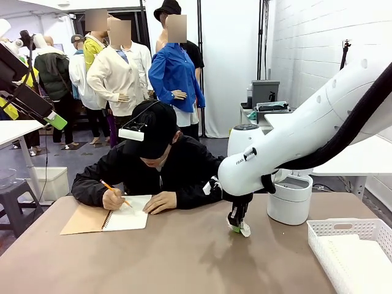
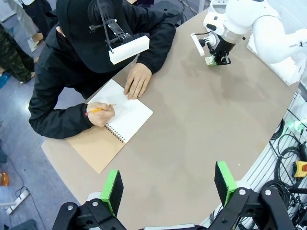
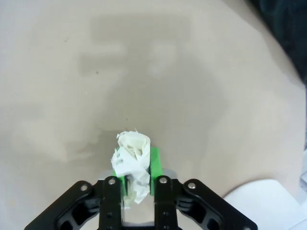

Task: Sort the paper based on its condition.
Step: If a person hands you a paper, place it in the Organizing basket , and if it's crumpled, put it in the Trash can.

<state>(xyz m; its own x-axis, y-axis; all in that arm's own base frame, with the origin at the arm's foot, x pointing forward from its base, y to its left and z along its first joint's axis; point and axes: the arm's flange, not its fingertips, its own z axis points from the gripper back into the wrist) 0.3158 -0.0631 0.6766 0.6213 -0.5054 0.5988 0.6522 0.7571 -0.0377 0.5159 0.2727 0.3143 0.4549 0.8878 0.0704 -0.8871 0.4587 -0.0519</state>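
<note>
My right gripper (image 1: 239,228) hangs just above the brown table near its middle, shut on a small crumpled white paper wad (image 3: 131,160). The same wad (image 1: 244,230) pokes out white beside the green pads in the front view, and the right gripper (image 2: 214,60) appears far off in the left wrist view. My left gripper (image 2: 168,184) is high above the near table edge, open with nothing between its green pads. A person across the table writes with a pencil in a spiral notebook (image 1: 125,217) with a tan cover.
A white slotted basket (image 1: 352,250) sits at the table's right front corner. A white round bin (image 1: 290,197) stands behind the right arm at the far right. The person's hands (image 1: 160,202) rest on the notebook at the far left.
</note>
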